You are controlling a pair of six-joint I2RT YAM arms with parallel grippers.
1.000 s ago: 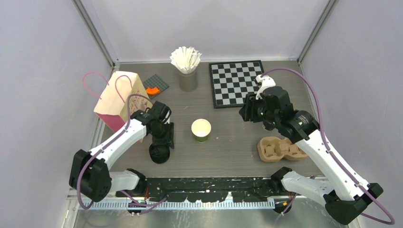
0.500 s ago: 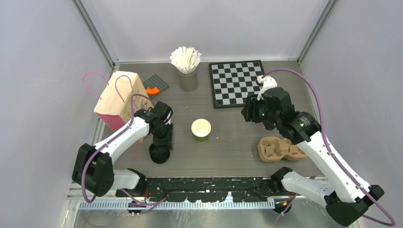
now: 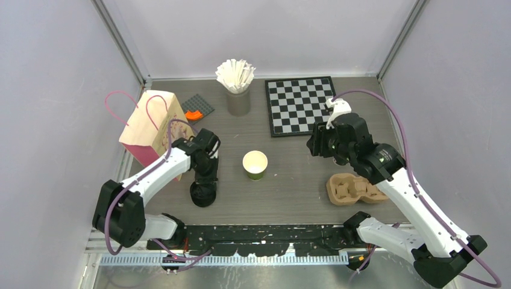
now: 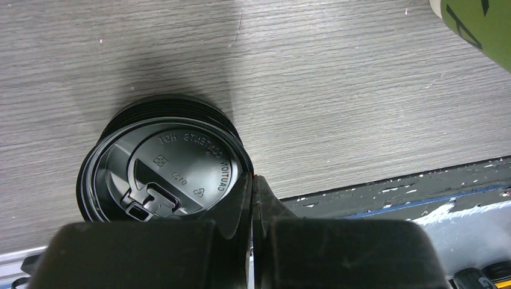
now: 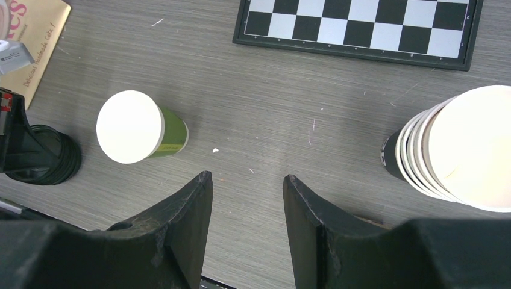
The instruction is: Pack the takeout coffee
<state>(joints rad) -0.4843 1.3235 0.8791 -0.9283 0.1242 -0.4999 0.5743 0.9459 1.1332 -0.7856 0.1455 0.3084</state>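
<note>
At the near left of the grey wood-grain table [image 3: 289, 186] stands a stack of black plastic lids [image 3: 203, 195]. The left tool [image 4: 252, 183] is down on it with its fingers together. The wrist view suggests they pinch the rim of the top black sip-hole lid [image 4: 175, 162]. A grip at the edge looks chosen so that one lid can peel off alone.

On the near right lies a brown pulp cup carrier [image 3: 351, 188], untouched and apart from everything else.

Further in, at the table's middle, the takeout coffee is an olive-green paper cup [image 3: 255, 164]. It is upright, white inside and lidless, and stands free where both arms can reach it, so lidding seems the step in hand.

The right tool [image 5: 247, 192] hangs above bare table to the cup's right, fingers apart and empty, probably waiting to steady it. Just to its right the wrist view shows a nested stack of white-lined paper cups [image 5: 467, 138].

Further back on the left, the cream paper bag with pink handles [image 3: 147, 120] sits handles up, ready for packing. Farthest lies a black-and-white chessboard [image 3: 299, 103].
</note>
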